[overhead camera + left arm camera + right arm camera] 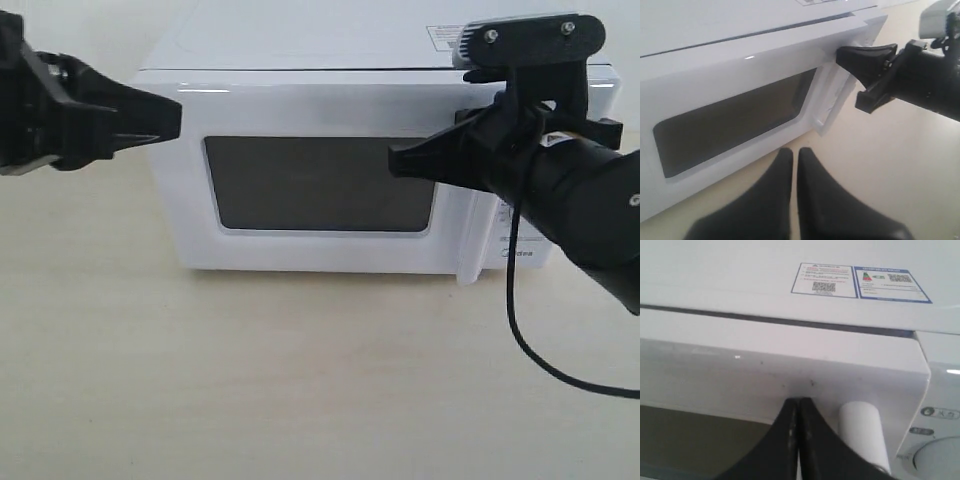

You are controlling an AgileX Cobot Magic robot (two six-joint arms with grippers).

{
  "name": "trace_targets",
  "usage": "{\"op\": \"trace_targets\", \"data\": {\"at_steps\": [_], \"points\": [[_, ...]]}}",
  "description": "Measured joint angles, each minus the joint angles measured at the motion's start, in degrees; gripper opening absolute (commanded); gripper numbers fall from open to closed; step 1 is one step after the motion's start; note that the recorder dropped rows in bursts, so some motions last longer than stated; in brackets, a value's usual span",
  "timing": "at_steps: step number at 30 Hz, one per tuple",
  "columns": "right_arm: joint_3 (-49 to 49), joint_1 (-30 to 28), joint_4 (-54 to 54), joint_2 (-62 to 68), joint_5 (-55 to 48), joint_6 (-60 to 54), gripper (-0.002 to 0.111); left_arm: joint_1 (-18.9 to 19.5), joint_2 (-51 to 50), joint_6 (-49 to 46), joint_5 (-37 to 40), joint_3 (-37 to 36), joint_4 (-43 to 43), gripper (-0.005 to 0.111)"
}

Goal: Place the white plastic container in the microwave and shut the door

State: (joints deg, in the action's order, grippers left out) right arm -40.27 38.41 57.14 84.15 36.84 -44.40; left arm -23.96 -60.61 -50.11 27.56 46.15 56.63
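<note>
The white microwave (350, 45) stands at the back of the table. Its door (300, 110), with a dark window (320, 185), is slightly ajar. My right gripper (395, 160) is shut and empty. Its tips (799, 401) touch the door's top band just beside the white bar handle (862, 435). My left gripper (178, 115) is shut on nothing and hovers in front of the door's left edge, apart from it. The left wrist view has its tips (795, 152) above the table below the window. The white plastic container is out of view.
A black cable (530, 350) hangs from the right arm and loops over the light wooden table (300, 380) in front of the microwave. Stickers (860, 282) lie on the oven's top, and a round dial (940, 460) shows right of the handle.
</note>
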Motion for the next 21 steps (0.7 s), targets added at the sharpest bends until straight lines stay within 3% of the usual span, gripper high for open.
{"op": "trace_targets", "data": {"at_steps": [7,11,16,19,21], "points": [[-1.8,-2.0,0.3,1.1,-2.8,-0.4,0.000,0.0,11.4,3.1,-1.3,-5.7,-1.1,0.004],[-0.4,0.0,3.1,-2.3,-2.4,-3.0,0.000,0.0,18.6,12.1,-3.6,-9.8,-10.6,0.004],[12.3,12.0,6.5,-14.6,-0.4,-3.4,0.000,0.0,23.7,26.2,-4.4,-14.4,-24.4,0.004],[19.9,20.8,7.4,-21.6,8.8,-3.4,0.000,0.0,25.6,29.3,-4.4,-15.6,-27.7,0.004],[22.4,22.9,8.0,-24.0,12.0,-3.4,0.000,0.0,25.7,29.5,-4.5,-15.6,-28.6,0.004]]}}
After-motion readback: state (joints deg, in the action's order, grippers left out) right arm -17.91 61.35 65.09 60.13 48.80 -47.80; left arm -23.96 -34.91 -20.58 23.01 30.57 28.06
